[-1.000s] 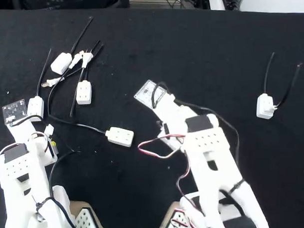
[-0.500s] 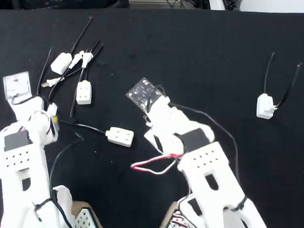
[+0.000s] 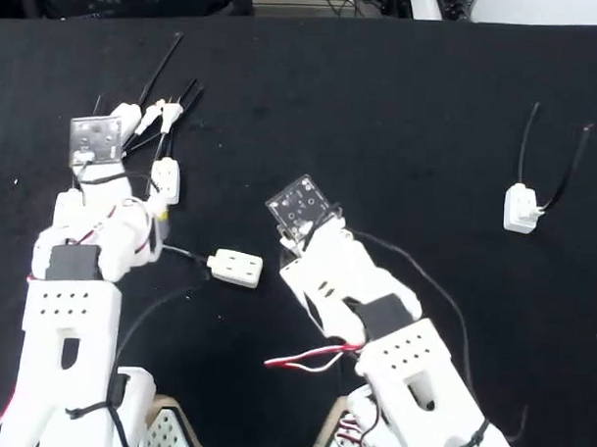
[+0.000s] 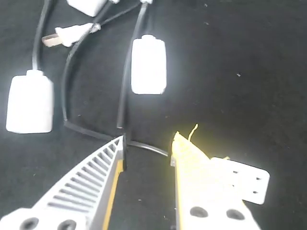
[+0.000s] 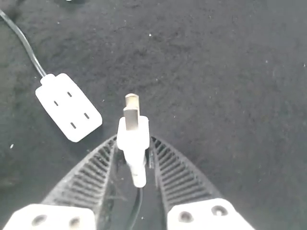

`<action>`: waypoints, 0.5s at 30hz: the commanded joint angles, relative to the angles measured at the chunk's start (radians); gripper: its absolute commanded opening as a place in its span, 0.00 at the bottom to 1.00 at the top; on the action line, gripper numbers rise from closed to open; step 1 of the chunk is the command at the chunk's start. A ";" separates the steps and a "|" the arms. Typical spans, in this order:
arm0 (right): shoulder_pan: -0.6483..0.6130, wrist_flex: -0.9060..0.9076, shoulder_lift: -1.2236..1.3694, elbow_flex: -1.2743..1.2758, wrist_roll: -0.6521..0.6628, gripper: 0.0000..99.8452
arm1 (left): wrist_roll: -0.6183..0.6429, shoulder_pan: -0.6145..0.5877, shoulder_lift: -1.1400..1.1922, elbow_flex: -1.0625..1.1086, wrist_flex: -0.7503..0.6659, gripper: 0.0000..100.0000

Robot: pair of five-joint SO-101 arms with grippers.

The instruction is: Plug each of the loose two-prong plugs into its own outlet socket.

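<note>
Within the last second the left arm has swung away from the near-left corner of the table [image 3: 401, 109] and out toward the far-left corner, where the spare plugs and sockets lie bunched. The right arm has drawn back a little toward the near edge and turned, with its load unchanged. For the task this reads as both arms setting up. One plug is in hand and being lined up, and the left arm looks to be coming in to fetch or steady a part. Neither arm appears to have mated anything yet (the held prongs are bare and in the open).

The right end effector [image 5: 133, 143] is clenched on a two-prong plug [image 5: 133, 130], whose prongs point forward out of the jaws. The outlet socket [image 5: 69, 112] lies flat on the table, left of the middle, with its slots facing up. It is near the prongs but apart from them, and off to one side of their line.

The left end effector [image 4: 148, 141] is released, its jaws partly open, with a black cable [image 4: 146, 148] running across between the tips. Just beyond lies a second socket [image 4: 148, 65], with another socket [image 4: 29, 103] and a loose plug [image 4: 67, 34] nearby.
</note>
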 commanded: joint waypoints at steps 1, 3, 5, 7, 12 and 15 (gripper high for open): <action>-0.014 -0.043 -0.051 0.027 -0.058 0.01 | 0.055 0.062 -0.014 -0.056 -0.012 0.17; -0.014 -0.083 -0.059 0.054 -0.091 0.01 | 0.091 0.079 -0.015 -0.059 -0.012 0.17; -0.014 -0.114 -0.062 0.074 -0.100 0.01 | 0.103 0.101 -0.015 -0.067 -0.015 0.17; -0.014 -0.129 -0.062 0.085 -0.101 0.01 | 0.107 0.110 -0.017 -0.061 -0.051 0.17; -0.012 -0.129 -0.062 0.087 -0.106 0.01 | 0.109 0.110 -0.017 -0.033 -0.075 0.17; -0.011 -0.129 -0.062 0.087 -0.106 0.01 | 0.109 0.107 -0.018 -0.019 -0.071 0.17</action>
